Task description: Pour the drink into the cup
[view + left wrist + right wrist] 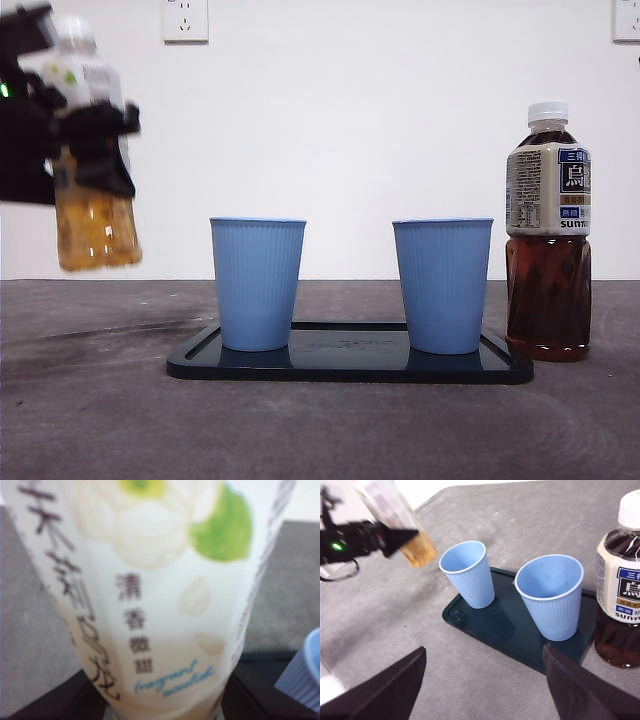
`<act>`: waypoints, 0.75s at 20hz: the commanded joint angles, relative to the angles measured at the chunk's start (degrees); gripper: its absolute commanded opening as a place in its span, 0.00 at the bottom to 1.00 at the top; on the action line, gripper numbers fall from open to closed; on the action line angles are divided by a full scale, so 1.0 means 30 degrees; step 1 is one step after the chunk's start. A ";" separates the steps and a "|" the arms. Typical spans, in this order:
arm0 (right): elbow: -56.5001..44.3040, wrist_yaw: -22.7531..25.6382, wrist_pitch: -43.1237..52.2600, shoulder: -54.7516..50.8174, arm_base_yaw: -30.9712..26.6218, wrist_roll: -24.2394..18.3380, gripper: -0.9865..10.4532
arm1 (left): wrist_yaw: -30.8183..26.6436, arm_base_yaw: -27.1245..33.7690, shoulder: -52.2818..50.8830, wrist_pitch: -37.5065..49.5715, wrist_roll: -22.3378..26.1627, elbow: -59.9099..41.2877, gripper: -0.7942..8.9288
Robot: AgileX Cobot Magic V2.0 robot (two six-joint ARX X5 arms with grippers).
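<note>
A bottle of amber drink (95, 225) with a white flowered label (150, 580) hangs clear of the table, nearly upright, to the left of the cups. My left gripper (95, 140) is shut on its middle. It appears again in the right wrist view, where the left gripper (370, 537) holds the bottle (417, 547) beside the tray. Two empty blue ribbed cups (257, 285) (442, 285) stand on a dark tray (350, 368). My right gripper (482, 680) stays open over the near table, holding nothing.
A capped bottle of dark tea (548, 240) stands on the table just right of the tray, close to the right cup (550, 597). The left cup (468, 575) is the one nearer the held bottle. Grey tabletop surrounds the tray.
</note>
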 commanded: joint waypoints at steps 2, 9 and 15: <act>0.0197 0.0109 0.0175 0.0022 0.0109 -0.0160 0.41 | 0.0000 -0.0066 0.1967 0.2091 0.0590 0.0022 0.30; 0.0197 0.0743 0.0160 0.0029 0.0102 -0.0160 0.41 | 0.0000 -0.0066 0.4772 0.4575 0.1100 0.0022 0.30; 0.0197 0.1020 0.0160 0.0029 0.0109 -0.0168 0.41 | 0.0000 -0.0102 0.5661 0.4685 0.1443 0.0022 0.31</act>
